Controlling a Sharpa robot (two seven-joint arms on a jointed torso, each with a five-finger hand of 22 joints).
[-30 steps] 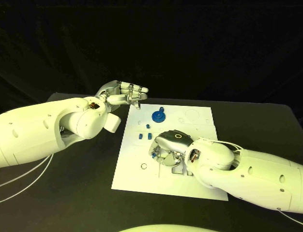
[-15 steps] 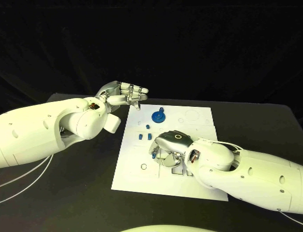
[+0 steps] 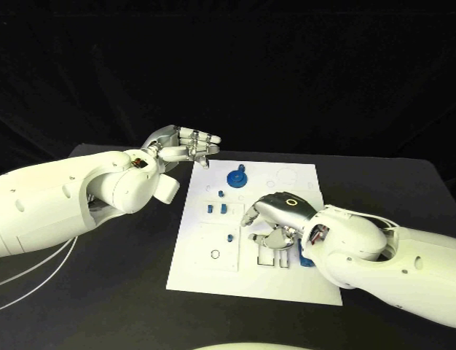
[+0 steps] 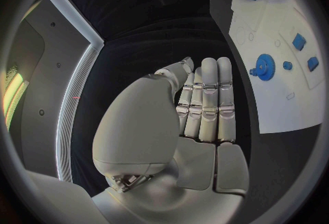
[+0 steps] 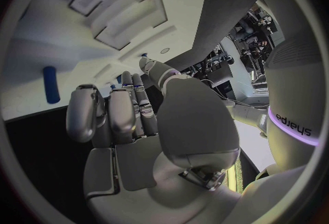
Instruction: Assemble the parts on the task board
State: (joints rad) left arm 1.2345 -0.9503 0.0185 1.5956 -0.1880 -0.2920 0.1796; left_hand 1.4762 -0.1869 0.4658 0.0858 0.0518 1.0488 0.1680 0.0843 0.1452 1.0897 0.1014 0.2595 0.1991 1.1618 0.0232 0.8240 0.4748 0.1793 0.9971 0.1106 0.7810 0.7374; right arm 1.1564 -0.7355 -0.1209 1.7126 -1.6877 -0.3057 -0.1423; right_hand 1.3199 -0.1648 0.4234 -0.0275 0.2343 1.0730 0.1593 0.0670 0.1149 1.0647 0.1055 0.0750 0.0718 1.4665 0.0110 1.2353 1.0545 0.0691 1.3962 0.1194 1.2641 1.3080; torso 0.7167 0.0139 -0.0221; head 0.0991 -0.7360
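Our right hand (image 3: 273, 219) sits low over the middle of the task board (image 3: 213, 240), fingers curled down toward the slotted area; we can't tell from the head view whether anything is pinched under it. In the right wrist view the fingers (image 5: 117, 120) look curled w/ nothing in them.

Left hand (image 3: 186, 142) hovers off the board's far-left corner, fingers straight and together, holding nothing.

Parts: blue gear (image 3: 237, 176) stands at the far end; small blue pieces (image 3: 216, 208) lie just left of the right hand; one blue peg (image 3: 306, 260) sits near the right forearm.

Risks, our guess: the right forearm could brush the peg or drag the board. A part may also go in tilted and jam.
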